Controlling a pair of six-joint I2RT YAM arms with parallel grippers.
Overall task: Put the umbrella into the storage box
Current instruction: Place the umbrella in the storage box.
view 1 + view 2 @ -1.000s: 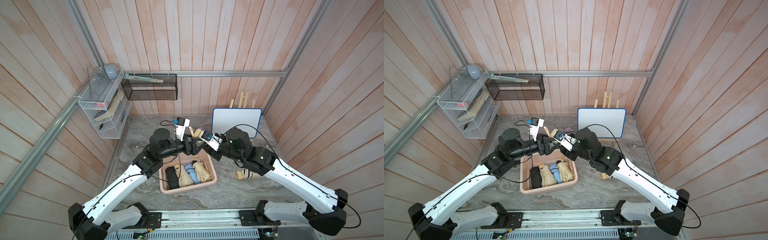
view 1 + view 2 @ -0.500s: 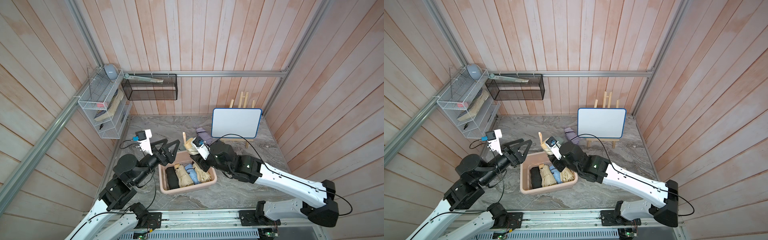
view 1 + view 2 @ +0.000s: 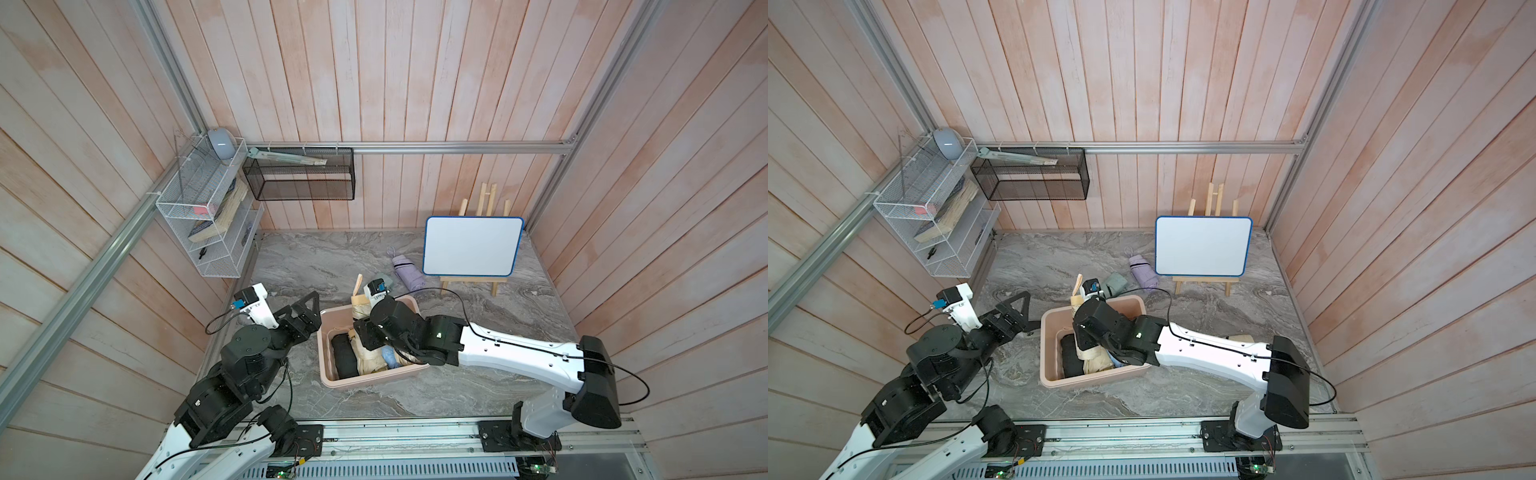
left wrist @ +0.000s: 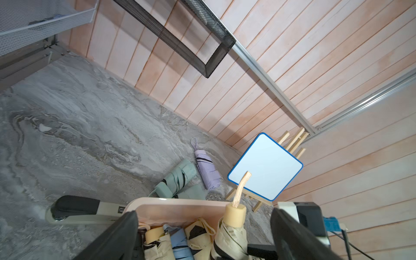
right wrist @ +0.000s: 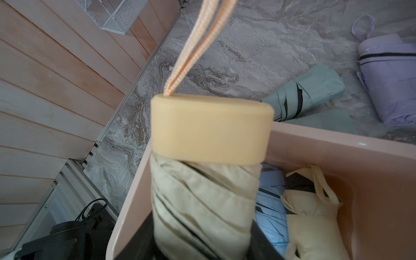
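R gripper is clamping the cream folded umbrella round its body. The black fingers are pressing the fabric from either side. The umbrella is standing nearly upright w/ a slight tilt. Its tan handle is topmost and a peach wrist strap is sticking up from that. It's hanging over the far-left corner of the storage box, w/ the handle poking above the rim. Can't tell if the lower end is touching anything inside.

In the box, a black umbrella is lying along the L wall. Next to it are cream ones w/ black patches and a pale blue one, all packed side by side.

L gripper is hovering just beside the box's L wall, jaws spread wide, gripping nothing.

A black-and-cream oblong thing is lying on the marble-look tabletop by the box's far-L corner. It's carrying a small dark printed mark, too small to read.

Just behind the far rim a mint-green umbrella is lying on the table. A lilac umbrella w/ a dark stripe is lying right beside it, near the foot of a wooden easel. The easel is holding a blue-edged whiteboard, its face plain white.

Further out, a black mesh basket is hanging on the back wall. A white wire rack is hanging on the L wall.
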